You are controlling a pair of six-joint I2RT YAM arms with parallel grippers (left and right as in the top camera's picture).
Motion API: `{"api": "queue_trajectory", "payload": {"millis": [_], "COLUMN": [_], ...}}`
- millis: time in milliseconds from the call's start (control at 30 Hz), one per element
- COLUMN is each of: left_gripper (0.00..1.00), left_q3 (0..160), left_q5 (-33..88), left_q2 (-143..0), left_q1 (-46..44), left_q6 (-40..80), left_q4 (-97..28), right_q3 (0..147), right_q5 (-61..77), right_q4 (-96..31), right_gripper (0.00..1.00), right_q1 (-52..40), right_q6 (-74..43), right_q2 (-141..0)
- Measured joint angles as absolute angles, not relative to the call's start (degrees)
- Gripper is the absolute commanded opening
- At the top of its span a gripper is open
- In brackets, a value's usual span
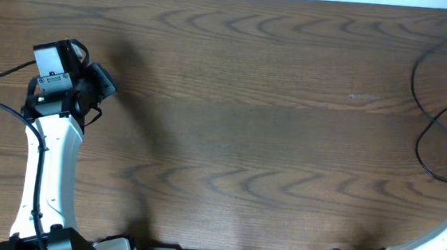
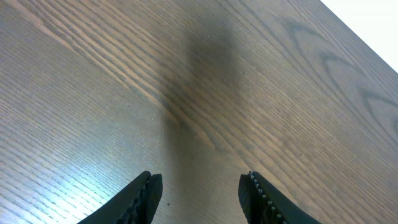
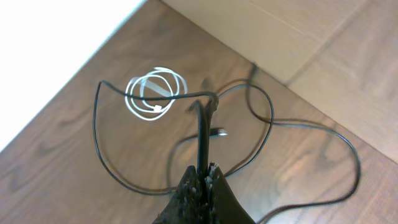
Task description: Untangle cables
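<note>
The right gripper (image 3: 207, 171) has its black fingers pressed together on the long thin black cable (image 3: 201, 134). The cable rises from the fingertips, bends over and runs in wide loops across the brown wood-grain table (image 3: 62, 168). Just past the bend, the shorter thin white cable (image 3: 155, 93) lies coiled in a small ring near the table edge. A black strand crosses its rim, but whether they touch cannot be told. The left gripper (image 2: 200, 193) stands with its fingers apart over bare wood. Overhead, it sits far left, well apart from both cables at the right edge. Only the right wrist view shows the pinch.
</note>
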State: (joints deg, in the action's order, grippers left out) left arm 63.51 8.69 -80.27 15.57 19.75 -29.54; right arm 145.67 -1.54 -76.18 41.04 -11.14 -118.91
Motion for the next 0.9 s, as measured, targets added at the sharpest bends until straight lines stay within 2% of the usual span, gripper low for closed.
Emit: {"api": "queue_trajectory", "payload": {"millis": [33, 67, 100, 133, 400, 500, 567, 600, 633, 900], "left_gripper": [0.47, 0.47, 0.47, 0.47, 0.47, 0.62, 0.77, 0.91, 0.96, 0.97], "left_q3": [63.5, 63.5, 63.5, 63.5, 63.5, 63.5, 63.5, 63.5, 63.5, 63.5], "left_q5": [8.7, 8.7, 8.7, 8.7, 8.7, 8.7, 8.7, 8.7, 8.7, 8.7], "left_q2": [-80.3, -80.3, -80.3, -80.3, -80.3, -80.3, -80.3, -80.3, -80.3, -80.3], "left_q1": [15.6, 15.6, 15.6, 15.6, 15.6, 15.6, 15.6, 15.6, 15.6, 15.6], "left_q6": [19.7, 19.7, 19.7, 19.7, 19.7, 19.8, 20.3, 20.3, 20.5, 20.7], "left_q4": [-29.5, -29.5, -29.5, -29.5, -29.5, -29.5, -29.6, -29.6, -29.7, -29.8], "right_q3": [145.2, 144.5, 143.8, 142.9, 140.4, 140.4, 140.4, 140.4, 140.4, 140.4], "right_q5": [-1.5, -1.6, -1.6, -1.6, 3.8, 7.2, 10.4, 11.7, 12.8, 19.8], "right_q4": [-75.9, -75.6, -75.4, -75.1, -78.0, -79.6, -81.8, -82.5, -83.2, -89.9], "right_gripper": [0.31, 0.69, 0.91, 0.99, 0.99, 0.99, 0.99, 0.99, 0.99, 0.99], "right_q1": [41.8, 42.5, 43.2, 43.9, 44.1, 42.5, 40.2, 39.0, 37.9, 24.2], "right_q6": [-11.1, -11.0, -10.9, -11.0, -9.1, -6.7, -4.2, -3.5, -2.7, 4.5], "right_q2": [-119.7, -120.7, -122.0, -123.8, -130.7, -129.8, -128.9, -128.6, -128.2, -120.4]}}
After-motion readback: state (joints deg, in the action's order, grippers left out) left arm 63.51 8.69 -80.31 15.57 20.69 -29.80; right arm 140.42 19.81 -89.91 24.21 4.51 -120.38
